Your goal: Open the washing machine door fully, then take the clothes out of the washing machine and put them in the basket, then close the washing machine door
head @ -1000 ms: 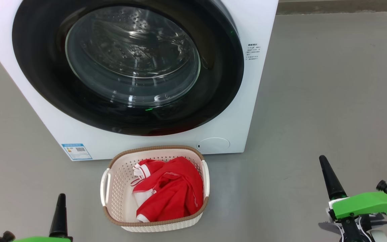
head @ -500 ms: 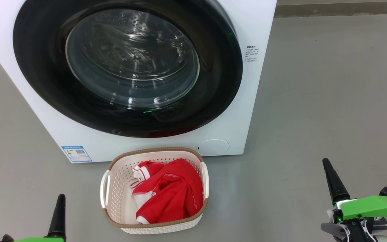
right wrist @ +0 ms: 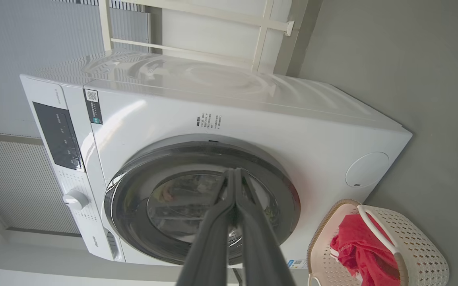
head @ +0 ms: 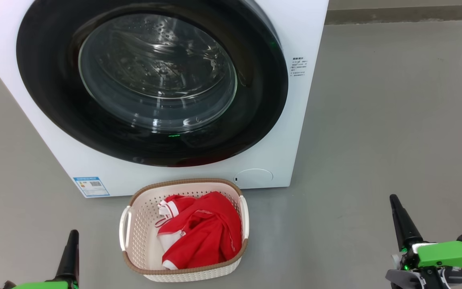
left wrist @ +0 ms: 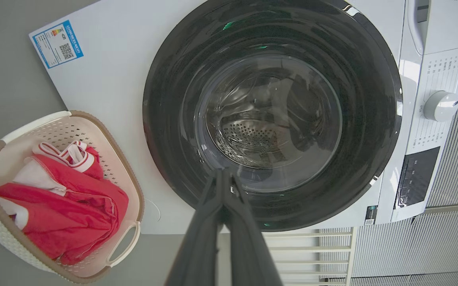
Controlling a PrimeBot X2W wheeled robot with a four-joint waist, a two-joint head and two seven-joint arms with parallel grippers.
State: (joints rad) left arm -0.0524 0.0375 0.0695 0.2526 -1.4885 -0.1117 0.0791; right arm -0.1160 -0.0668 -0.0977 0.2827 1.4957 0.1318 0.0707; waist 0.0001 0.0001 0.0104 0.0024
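The washing machine [head: 307, 32] is carrying a blue label [head: 91, 186] with a QR code and black print [head: 297, 66], both too small to read.

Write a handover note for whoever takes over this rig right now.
Left gripper: fingers shut, empty, apart from everything.
Right gripper: fingers shut, empty, apart from everything.
The clothes lie in the basket, which stands on the floor in front of the washing machine.
The washing machine door looks closed, flush with the front.
Done: clothes out and in the basket, door shut.
Left: apparently nothing; perhaps check the latch.
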